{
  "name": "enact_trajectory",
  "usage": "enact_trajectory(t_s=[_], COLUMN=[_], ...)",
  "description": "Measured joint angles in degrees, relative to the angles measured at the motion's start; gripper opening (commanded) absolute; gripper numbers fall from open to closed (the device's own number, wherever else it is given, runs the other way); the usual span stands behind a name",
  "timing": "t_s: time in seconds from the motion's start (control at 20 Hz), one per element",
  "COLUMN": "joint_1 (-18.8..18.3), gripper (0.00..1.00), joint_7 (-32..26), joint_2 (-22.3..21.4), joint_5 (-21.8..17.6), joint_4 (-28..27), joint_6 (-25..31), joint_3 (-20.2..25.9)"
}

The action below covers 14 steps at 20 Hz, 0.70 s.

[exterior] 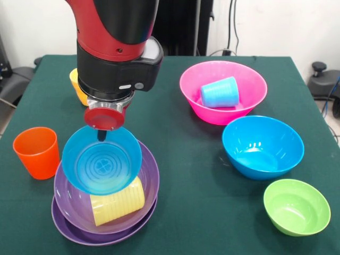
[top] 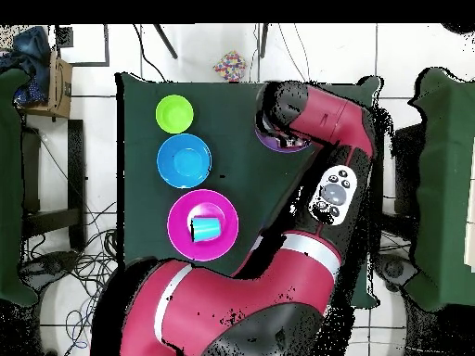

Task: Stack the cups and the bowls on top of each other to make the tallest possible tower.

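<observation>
In the front view the arm's wrist covers the jaws [exterior: 101, 135]; only a dark tip shows at the rim of the small blue bowl [exterior: 101, 160], which hangs tilted at lower left, so I cannot tell how far they are open. Beneath it a ribbed yellow cup [exterior: 118, 203] lies on its side in two nested purple bowls [exterior: 143, 183]. An amber cup [exterior: 78, 87] peeks from behind the arm; the orange cup [exterior: 37, 152] stands at far left. Overhead, the arm hides all of these except a purple sliver [top: 271, 144]. Both views show the pink bowl [exterior: 249, 101] holding the light blue cup [exterior: 219, 92], the big blue bowl [exterior: 281, 139] and the green bowl [exterior: 313, 204] on the green surface [exterior: 202, 175].
</observation>
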Motion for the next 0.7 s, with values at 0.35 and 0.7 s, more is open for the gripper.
enact_trajectory(t_s=[0.35,0.7], joint_1=[0.0,0.0], gripper=[0.0,0.0], joint_7=[0.0,0.0], joint_2=[0.0,0.0], joint_5=[0.0,0.0], joint_4=[0.4,0.8], joint_6=[0.0,-1.7], joint_3=[0.0,0.0])
